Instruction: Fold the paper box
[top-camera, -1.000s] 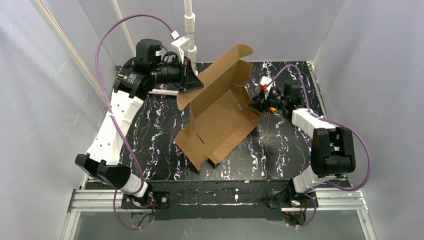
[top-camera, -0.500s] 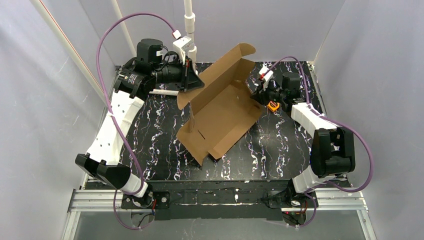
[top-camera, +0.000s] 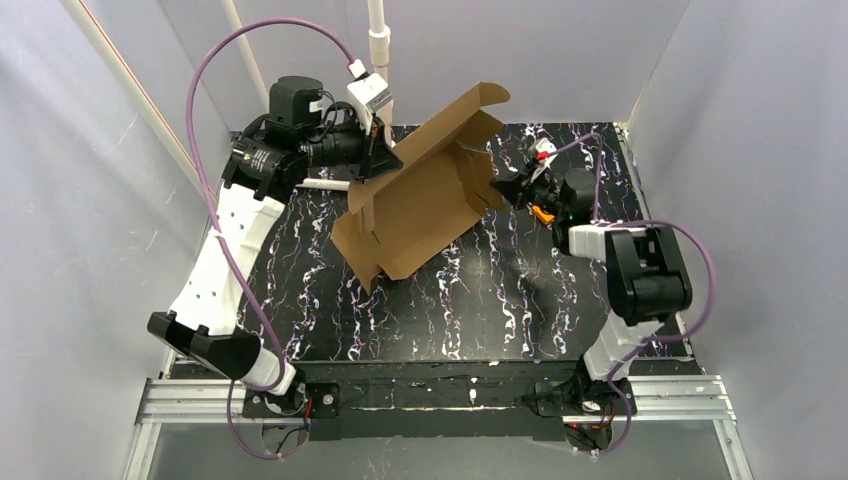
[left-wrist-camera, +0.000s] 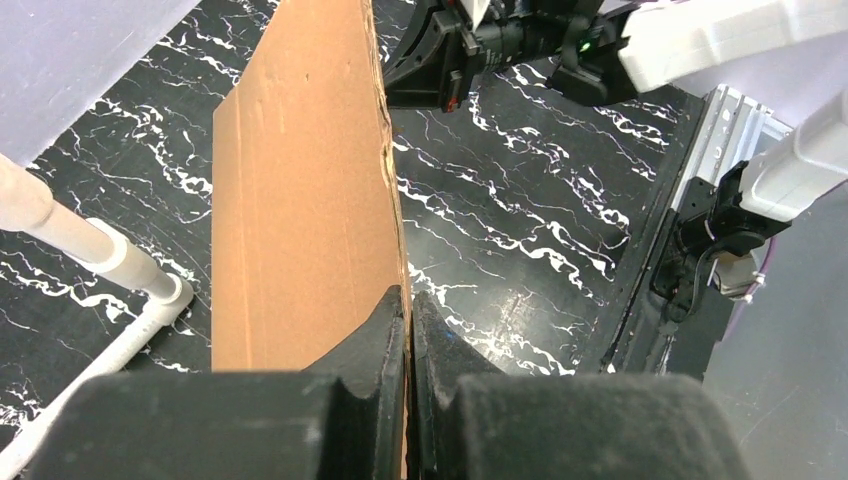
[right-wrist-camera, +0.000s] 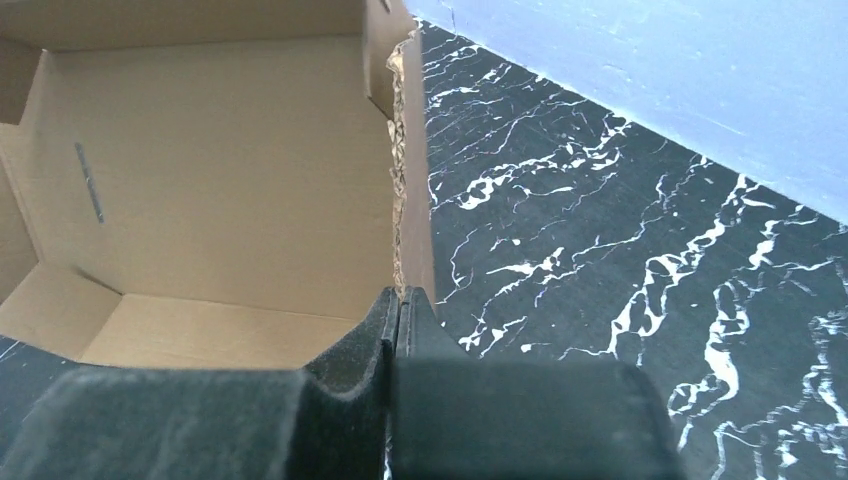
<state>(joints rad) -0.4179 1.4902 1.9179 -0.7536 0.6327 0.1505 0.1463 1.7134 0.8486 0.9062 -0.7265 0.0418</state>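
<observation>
Room: paper box (top-camera: 415, 200) stands tilted at far middle of table (top-camera: 480, 300), lower edge on the tabletop | Left gripper (left-wrist-camera: 410, 305): jaws pressed together on box's left panel edge | Right gripper (right-wrist-camera: 398, 300): jaws closed, pinching right flap's rough edge

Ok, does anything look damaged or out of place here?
The paper box has a ragged, frayed edge just above where the right end effector pinches it. A small orange item lies by that arm, partly hidden. Nothing else stands out.
</observation>
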